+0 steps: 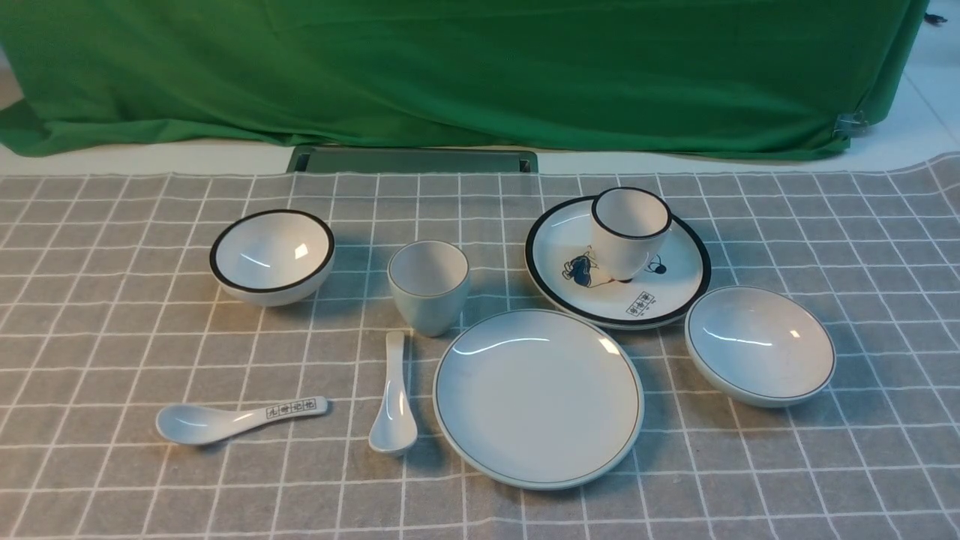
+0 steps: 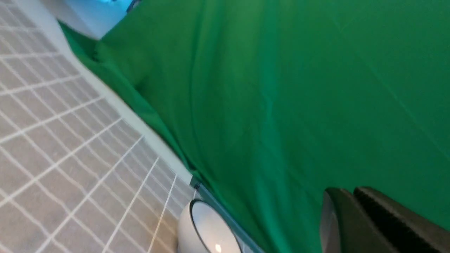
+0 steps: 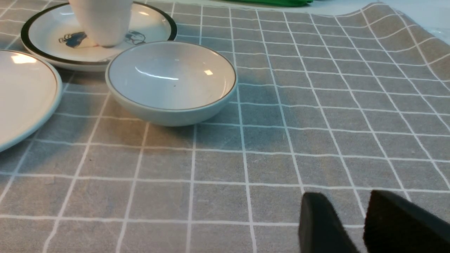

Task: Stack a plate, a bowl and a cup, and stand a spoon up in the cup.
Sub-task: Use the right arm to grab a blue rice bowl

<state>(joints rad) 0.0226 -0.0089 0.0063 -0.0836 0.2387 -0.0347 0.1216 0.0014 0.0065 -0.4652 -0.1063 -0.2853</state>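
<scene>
**Layout with the bowl and cup not yet stacked.** On the worktop (image 1: 150, 159), under a grey checked cloth (image 1: 112, 322), the plate (image 1: 538, 397) lies flat at the near centre. The bowl (image 1: 759, 345) stands just beside it on the right. The cup (image 1: 429, 285) stands upright just behind the plate's left edge. The spoon (image 1: 393, 397) lies hollow-up just to the plate's left, handle towards the cup. A black-rimmed plate (image 1: 675, 300) carrying a black-rimmed cup (image 1: 630, 229), a black-rimmed bowl (image 1: 271, 255) and a printed spoon (image 1: 240, 418) are to be left alone.

Neither arm is seen in the front view. The left claw (image 2: 346, 196) is closed on nothing and pointed at the green backdrop (image 2: 281, 105). The right claw (image 3: 342, 207) is shown low over the cloth, its jaws partly apart and empty, with the bowl ahead of it and apart from it.

The step in hand is judged to be the transfer of the bowl onto the plate, best given to the right claw. The near rim should be pinched with one finger inside and one outside. The bowl should be lifted level, carried clear of the plate's rim and lowered at the plate's centre, so that the cup can later be seated steadily. Glazed ware is likely to be slippery, so a firm grip and a slow release are advised. An approach from the near side is preferred, because the black-rimmed plate lies close behind.
</scene>
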